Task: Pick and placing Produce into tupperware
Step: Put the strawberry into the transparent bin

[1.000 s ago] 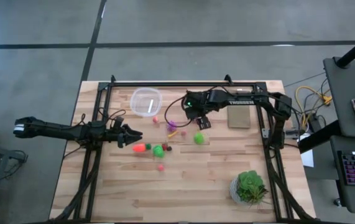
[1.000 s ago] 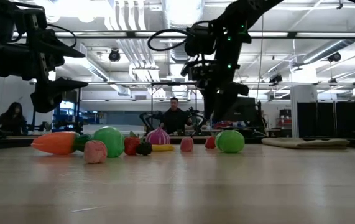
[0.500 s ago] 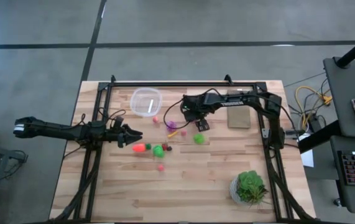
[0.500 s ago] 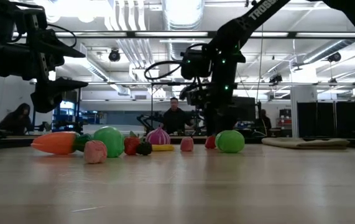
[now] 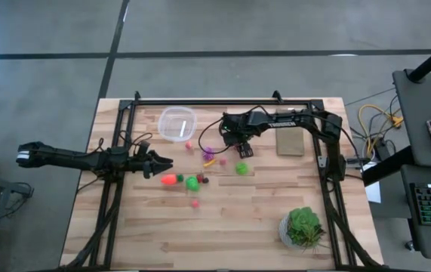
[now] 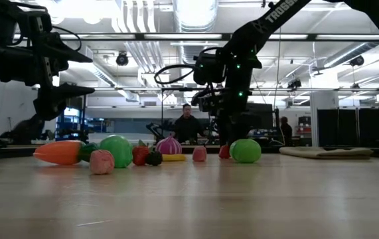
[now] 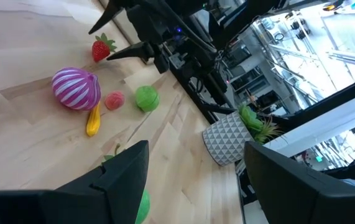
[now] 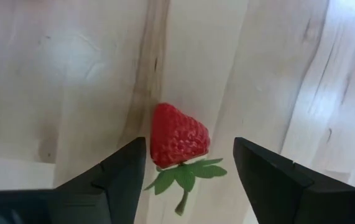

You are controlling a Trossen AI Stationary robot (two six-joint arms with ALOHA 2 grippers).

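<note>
My right gripper [image 8: 189,142] is open and points down. A red toy strawberry [image 8: 177,138] lies on the wood between its fingers, with a gap on each side. In the low view the strawberry [image 6: 224,151] sits beside a green ball [image 6: 246,151]. The clear round tupperware [image 5: 177,123] stands toward the far left. A purple striped piece [image 5: 207,152], a yellow bit [image 5: 209,161], an orange carrot [image 5: 170,180] and another green ball [image 5: 192,182] lie mid-table. My left gripper [image 5: 166,163] is open and hovers left of the carrot.
A flat tan board [image 5: 291,142] lies right of my right gripper. A leafy plant in a white pot [image 5: 303,227] stands near the right front corner. A small red piece [image 5: 189,145] lies near the tupperware, and a pink piece [image 5: 195,202] lies in front of the carrot.
My right gripper has come down and moved a little toward the table's left edge, so it now stands over the strawberry. Its fingers have stayed open.
</note>
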